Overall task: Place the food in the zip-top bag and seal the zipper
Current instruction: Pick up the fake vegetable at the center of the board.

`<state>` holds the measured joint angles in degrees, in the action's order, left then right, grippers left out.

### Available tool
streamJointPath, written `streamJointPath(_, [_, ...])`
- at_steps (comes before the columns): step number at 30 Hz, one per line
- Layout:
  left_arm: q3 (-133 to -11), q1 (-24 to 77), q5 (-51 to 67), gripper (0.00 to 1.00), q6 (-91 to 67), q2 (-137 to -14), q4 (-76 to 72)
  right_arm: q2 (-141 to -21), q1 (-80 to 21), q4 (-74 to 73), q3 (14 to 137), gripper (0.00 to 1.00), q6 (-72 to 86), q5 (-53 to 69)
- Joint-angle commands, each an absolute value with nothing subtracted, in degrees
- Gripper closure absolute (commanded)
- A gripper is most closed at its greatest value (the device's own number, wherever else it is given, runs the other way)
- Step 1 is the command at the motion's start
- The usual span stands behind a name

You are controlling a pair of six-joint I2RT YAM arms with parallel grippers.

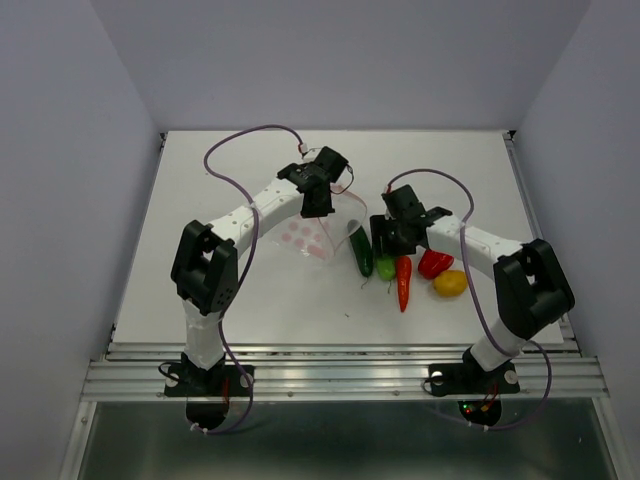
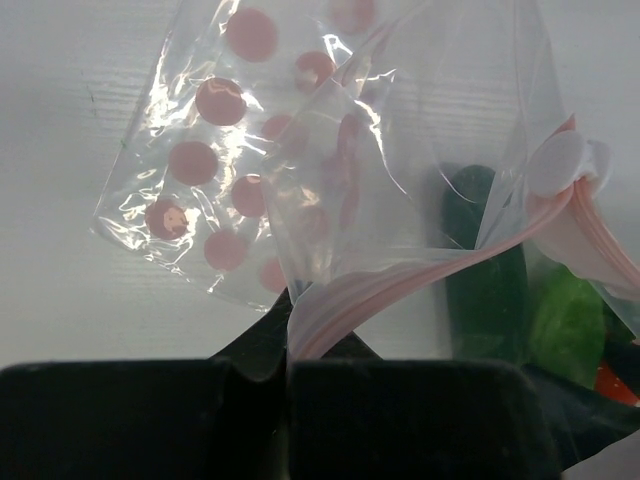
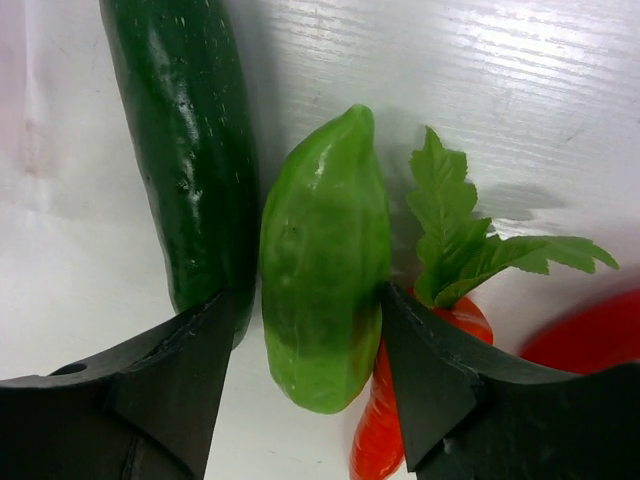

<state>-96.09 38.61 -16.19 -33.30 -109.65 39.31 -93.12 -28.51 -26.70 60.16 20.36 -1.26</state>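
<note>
While the left gripper [image 2: 288, 368] has its two fingers pressed together on the zipper [image 2: 400, 285], the zip-top bag [image 1: 310, 236] spreads crumpled from them. It is over the middle of the desk [image 1: 200, 290], a little toward the far edge. The food is all outside the bag, on the desk surface between the bag and the right edge. The dark green cucumber [image 3: 190, 150] lies just beside the bag; in the left wrist view it shows through the clear film. The right gripper [image 3: 308, 340] is spread, with one finger at each side of the light green pepper [image 3: 325, 250] and a thin gap on the cucumber side. The carrot [image 1: 403, 285], the red bell pepper [image 1: 434, 263] and the yellow-orange round one [image 1: 450, 284] lie nearer the right edge.
</note>
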Motion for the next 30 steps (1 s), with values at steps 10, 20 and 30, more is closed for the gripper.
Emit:
streamJointPath(10, [-95.1, 38.58, -15.91, 1.0, -33.49, -105.91, 38.32, -96.24, -30.76, -27.42, 60.91, 0.49, 23.55, -8.17])
streamJointPath(20, [-95.62, 38.58, -15.38, 1.0, -33.57, -106.35, 38.32, -88.25, -30.76, -28.12, 62.84, 0.63, 24.96, -10.54])
streamJointPath(30, [-95.8, 38.58, -14.77, 1.0, -33.49, -106.08, 38.32, -73.48, -30.76, -14.08, 64.33, 0.65, 24.35, -7.58])
